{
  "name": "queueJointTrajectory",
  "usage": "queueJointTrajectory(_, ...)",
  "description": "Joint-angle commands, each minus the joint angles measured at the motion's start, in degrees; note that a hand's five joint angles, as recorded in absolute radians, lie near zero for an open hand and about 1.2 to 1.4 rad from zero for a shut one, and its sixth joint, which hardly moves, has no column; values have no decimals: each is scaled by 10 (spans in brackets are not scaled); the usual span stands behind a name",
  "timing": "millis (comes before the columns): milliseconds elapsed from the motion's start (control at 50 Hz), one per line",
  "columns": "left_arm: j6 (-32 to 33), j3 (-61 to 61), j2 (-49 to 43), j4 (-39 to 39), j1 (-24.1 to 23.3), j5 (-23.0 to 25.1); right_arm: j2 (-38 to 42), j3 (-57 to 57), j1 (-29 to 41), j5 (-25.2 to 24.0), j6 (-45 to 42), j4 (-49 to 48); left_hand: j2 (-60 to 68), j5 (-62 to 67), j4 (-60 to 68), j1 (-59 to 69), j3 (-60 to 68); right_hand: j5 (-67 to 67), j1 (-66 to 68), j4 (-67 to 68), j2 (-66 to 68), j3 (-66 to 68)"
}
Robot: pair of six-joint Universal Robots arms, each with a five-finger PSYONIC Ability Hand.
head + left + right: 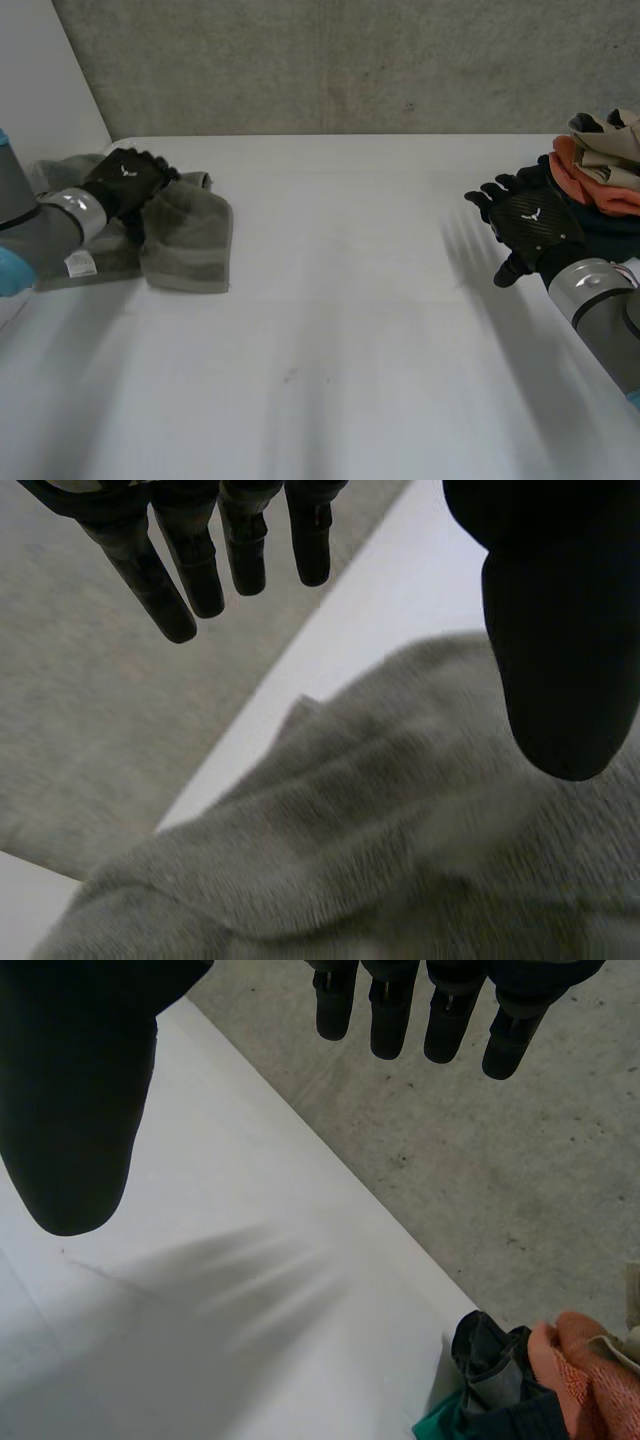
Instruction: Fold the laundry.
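A folded grey-green towel (180,235) lies at the table's far left, a white label showing at its near edge. My left hand (125,180) hovers over the towel's back part; in the left wrist view its fingers (205,565) are straight and apart from the thumb (560,650), with the towel (400,830) below them and nothing held. My right hand (530,225) hangs open above the table at the right, just left of a pile of unfolded laundry (600,170). In the right wrist view its fingers (440,1015) are spread over the bare table edge.
The laundry pile holds orange, beige, dark and teal pieces (520,1390) at the table's far right edge. The white table (340,330) ends at a grey wall (350,60) behind. A white panel stands at the far left.
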Motion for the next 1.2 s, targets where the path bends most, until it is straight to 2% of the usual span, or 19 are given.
queueJointTrajectory(20,52,7,-16,-38,22,53,9,-2,3,0,-2,0,87,97,85,85,89,-28,-28,-19,-20,-18)
queueJointTrajectory(140,69,14,-33,-34,34,51,13,0,8,1,-7,1,107,117,106,105,110,-28,-28,-19,-20,-18)
queueJointTrajectory(340,76,45,-100,-1,27,42,14,5,10,1,-11,1,161,171,159,159,163,-28,-28,-19,-20,-18)
queueJointTrajectory(380,80,54,-107,2,26,34,14,6,10,1,-13,1,305,315,303,303,307,-28,-28,-19,-20,-18)
queueJointTrajectory(440,84,60,-106,4,20,26,11,7,10,1,-15,1,651,661,649,649,653,-28,-28,-19,-20,-18)
queueJointTrajectory(580,74,45,-66,22,-9,-18,6,6,4,1,-13,1,652,662,651,650,654,-28,-28,-19,-20,-18)
queueJointTrajectory(660,25,10,3,21,-46,-33,-3,6,-2,1,-12,1,652,662,651,650,654,-28,-28,-19,-20,-18)
queueJointTrajectory(740,-80,-31,104,27,-117,-51,-12,3,-11,1,-3,2,652,662,651,650,654,-28,-28,-19,-20,-18)
queueJointTrajectory(760,-129,-42,139,34,-151,-67,-16,0,-16,0,4,1,652,662,651,650,654,-28,-28,-19,-20,-18)
queueJointTrajectory(820,-203,-55,173,54,-204,-99,-22,-4,-25,1,20,2,652,662,651,650,654,-28,-28,-19,-20,-18)
queueJointTrajectory(840,-244,-57,182,72,-241,-125,-25,-8,-30,1,32,3,652,662,651,650,654,-28,-28,-19,-20,-18)
queueJointTrajectory(880,-280,-56,182,86,-280,-151,-29,-9,-36,4,43,6,652,662,651,650,654,-28,-28,-19,-20,-18)
queueJointTrajectory(900,-303,-52,176,94,-314,-176,-32,-13,-40,8,51,9,652,662,651,650,654,-28,-28,-19,-20,-18)
queueJointTrajectory(980,-320,-33,115,99,-392,-225,-36,-23,-52,21,69,24,652,662,651,650,654,-28,-28,-19,-20,-18)
queueJointTrajectory(1040,-325,-9,66,96,-431,-256,-37,-30,-57,27,74,35,652,662,651,650,654,-28,-28,-19,-20,-18)
queueJointTrajectory(1060,-332,8,36,91,-452,-280,-37,-34,-61,30,77,44,652,662,651,650,654,-28,-28,-19,-20,-18)
queueJointTrajectory(1120,-367,32,-4,76,-476,-311,-36,-39,-64,33,77,59,652,662,651,650,654,-28,-28,-19,-20,-18)
queueJointTrajectory(1140,-407,47,-21,67,-490,-325,-33,-43,-64,35,77,70,609,619,607,607,611,-28,-28,-19,-20,-18)
queueJointTrajectory(1200,-468,62,-30,52,-503,-334,-30,-46,-63,35,78,85,281,291,280,279,284,-28,-28,-19,-20,-18)
